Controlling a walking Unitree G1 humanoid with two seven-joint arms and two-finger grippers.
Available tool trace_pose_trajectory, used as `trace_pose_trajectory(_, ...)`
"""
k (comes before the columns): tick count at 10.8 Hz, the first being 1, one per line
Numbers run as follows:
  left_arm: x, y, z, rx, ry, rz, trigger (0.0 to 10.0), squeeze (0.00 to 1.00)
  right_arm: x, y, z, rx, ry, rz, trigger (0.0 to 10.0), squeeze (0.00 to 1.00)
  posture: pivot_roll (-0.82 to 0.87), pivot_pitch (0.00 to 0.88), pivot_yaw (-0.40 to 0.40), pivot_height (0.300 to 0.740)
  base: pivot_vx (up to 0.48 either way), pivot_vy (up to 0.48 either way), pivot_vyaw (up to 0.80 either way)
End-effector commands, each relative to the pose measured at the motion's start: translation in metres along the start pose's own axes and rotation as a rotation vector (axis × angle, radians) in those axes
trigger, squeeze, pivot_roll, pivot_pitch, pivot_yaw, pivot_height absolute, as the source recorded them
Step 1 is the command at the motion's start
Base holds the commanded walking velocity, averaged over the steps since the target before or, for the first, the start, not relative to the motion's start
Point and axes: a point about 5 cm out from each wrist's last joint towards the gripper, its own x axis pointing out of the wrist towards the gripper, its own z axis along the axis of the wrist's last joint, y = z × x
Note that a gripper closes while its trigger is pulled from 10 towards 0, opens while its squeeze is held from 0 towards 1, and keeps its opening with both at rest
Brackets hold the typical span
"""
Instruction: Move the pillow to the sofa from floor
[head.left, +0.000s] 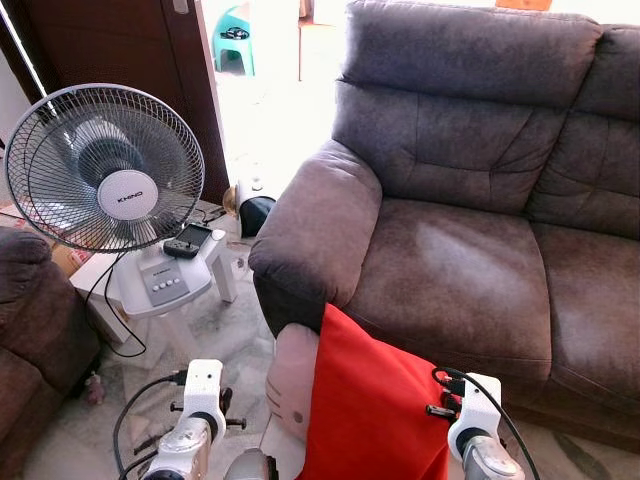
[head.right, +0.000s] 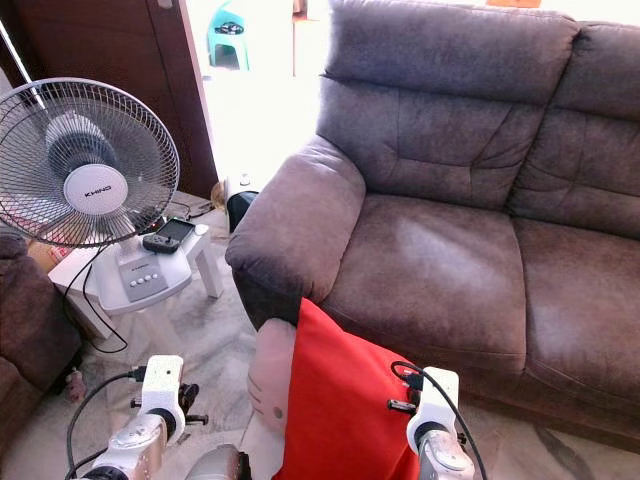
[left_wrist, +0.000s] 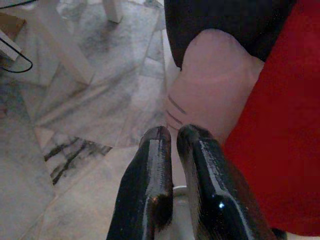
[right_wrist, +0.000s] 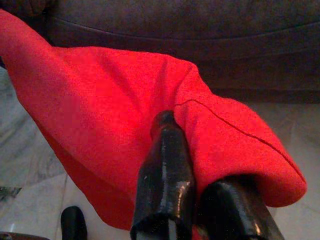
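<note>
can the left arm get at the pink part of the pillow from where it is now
Probably yes. The left gripper points at the pink part of the pillow with marble floor and the red fabric beside it. Its fingers are nearly together, so they would have to open. The right gripper already pinches the red side.

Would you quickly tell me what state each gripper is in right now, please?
Left gripper: shut, fingers together and holding nothing, beside the pillow.
Right gripper: shut on the pillow's red fabric, in front of the sofa.
</note>
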Motion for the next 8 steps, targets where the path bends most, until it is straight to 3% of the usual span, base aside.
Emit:
trace_pose_trajectory(1, 0.0019, 0.0012, 0.0081, 0.013, -0.029, 0.003, 10.0, 0.00, 0.0024, 0.0043, 0.0076, 0.002, -0.029, 0.014, 10.0, 0.00, 0.08, 0.020, -0.046, 0.693, 0.000, 0.000, 0.00)
trace_pose_trajectory(8, 0.0031, 0.0011, 0.0131, 0.007, -0.047, 0.004, 10.0, 0.00, 0.0035, 0.0075, 0.0101, 0.002, -0.035, 0.021, 10.0, 0.00, 0.08, 0.045, -0.045, 0.693, 0.000, 0.000, 0.00)
